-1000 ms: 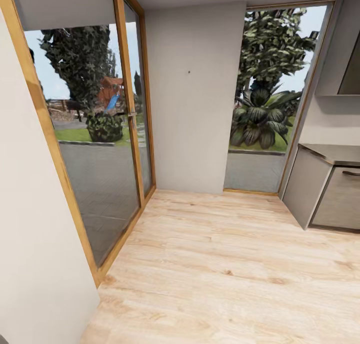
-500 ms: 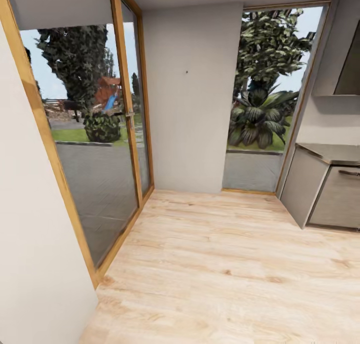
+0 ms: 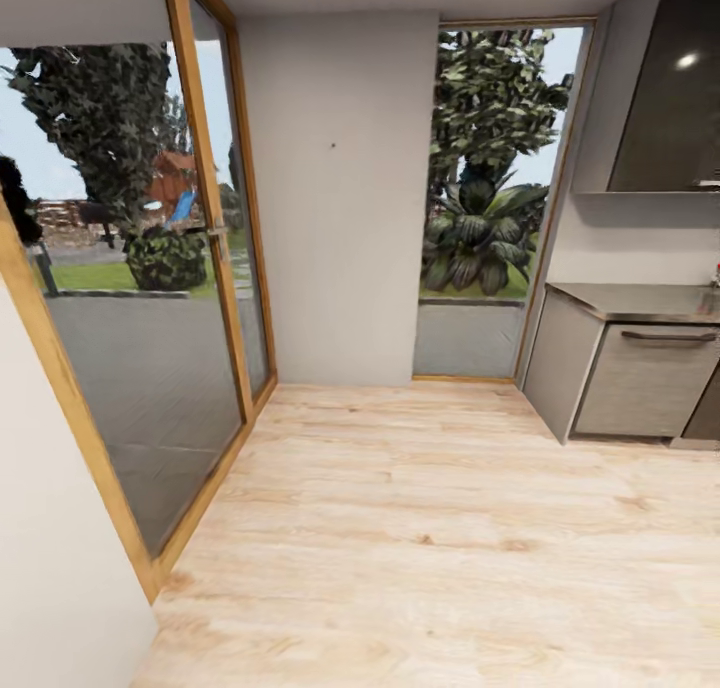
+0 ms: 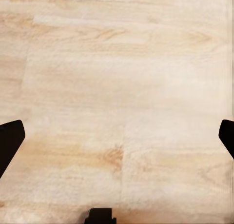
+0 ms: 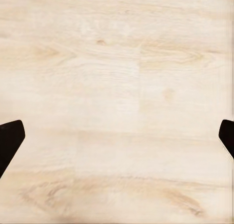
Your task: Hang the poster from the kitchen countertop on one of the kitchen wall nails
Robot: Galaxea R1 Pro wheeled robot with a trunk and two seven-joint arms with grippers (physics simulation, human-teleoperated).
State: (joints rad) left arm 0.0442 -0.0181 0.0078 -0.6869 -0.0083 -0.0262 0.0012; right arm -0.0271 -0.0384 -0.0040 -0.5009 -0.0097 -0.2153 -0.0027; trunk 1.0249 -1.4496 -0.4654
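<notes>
Panning right | kitchen countertop (image 3: 640, 302) more exposed | wall nail (image 3: 333, 148) shifted left

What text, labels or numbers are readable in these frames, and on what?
None: no readable text in any view.
Grey wall with the nail: no writing.
Glossy black upper cabinet: just a light reflection.
Countertop and drawer front: unmarked.
Small red item at the countertop's far right edge: too small to read.
Wood floor below the wrist cameras: only grain.

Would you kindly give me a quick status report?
Both grippers open, empty, over wood floor. Wall nail ahead on grey wall; countertop at right. Path unobstructed.
</notes>
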